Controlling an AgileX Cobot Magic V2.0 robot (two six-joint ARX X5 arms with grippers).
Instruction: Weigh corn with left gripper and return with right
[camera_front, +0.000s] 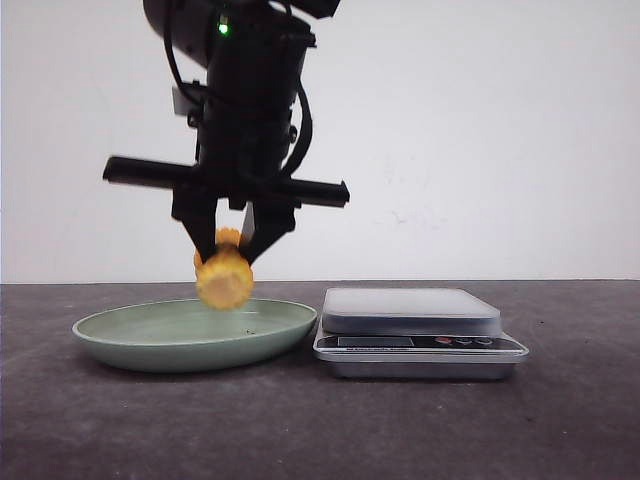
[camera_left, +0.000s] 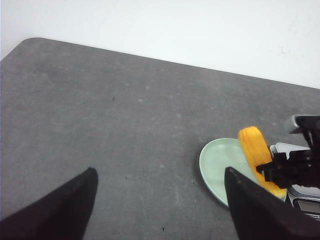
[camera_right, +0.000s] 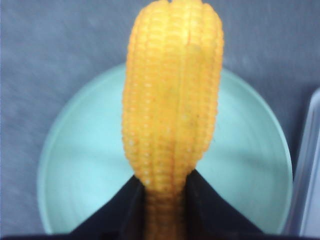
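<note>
Corn (camera_front: 224, 278), a short yellow-orange cob w/ ribbed kernel rows, hangs in the air, clear of every surface. It sits just above the middle of a pale green plate (camera_front: 130, 345). The right gripper (camera_front: 228, 255) pinches it: two black fingers press on opp. sides of the cob's front end, and the rest of the cob points toward the back over the plate.

The right wrist view shows this close up. The corn (camera_right: 172, 115) is clamped between the finger tips of the gripper (camera_right: 165, 180), w/ the round plate (camera_right: 70, 165) spread out behind it. Nothing lies in the plate; it looks bare.

At 3 o'clock from the plate in the front view, just beside its rim, stands a flat silver kitchen scale (camera_front: 410, 312). Its platform holds nothing. A display and small buttons run along its front edge; the reading is too small to tell.

Plate and scale both rest on a dark grey table (camera_front: 300, 430), w/ a white wall behind.

The left gripper (camera_left: 160, 172) appears only in its own wrist view: fingers spread wide, holding nothing, well apart from the plate (camera_left: 215, 160) and corn (camera_left: 257, 155).
</note>
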